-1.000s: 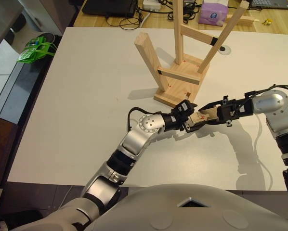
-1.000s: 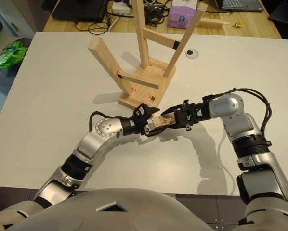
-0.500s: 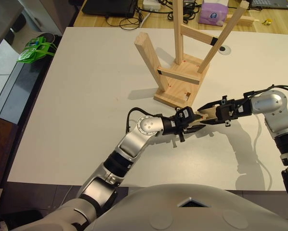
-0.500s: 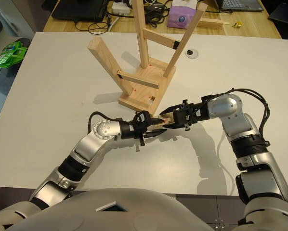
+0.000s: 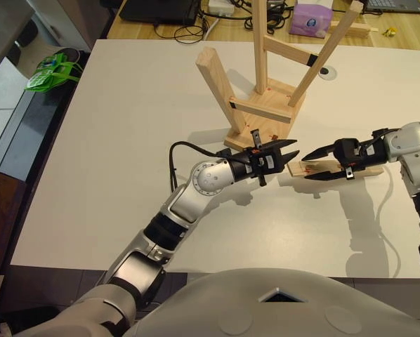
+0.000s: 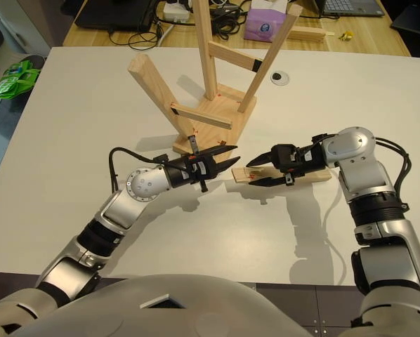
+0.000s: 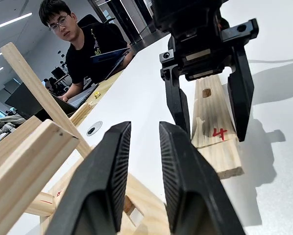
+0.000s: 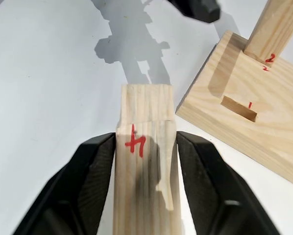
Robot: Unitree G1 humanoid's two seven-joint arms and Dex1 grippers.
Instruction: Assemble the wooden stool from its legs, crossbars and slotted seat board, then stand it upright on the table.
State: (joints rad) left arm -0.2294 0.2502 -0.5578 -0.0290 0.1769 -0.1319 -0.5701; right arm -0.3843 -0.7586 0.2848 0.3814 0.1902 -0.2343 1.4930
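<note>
One pale wooden leg (image 8: 141, 186), pinched in the right claw (image 5: 308, 166), could twist and miss the rectangular seat-board slot (image 8: 238, 108); the left claw (image 5: 291, 153) gapes empty.

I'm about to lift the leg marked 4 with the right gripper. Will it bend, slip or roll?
Leg is solid squared wood: probably stiff, and its flat faces shouldn't roll. Right gripper pinches smooth sides near the marked end, so the unsupported length might pivot or slip. Likely light for its length.
</note>
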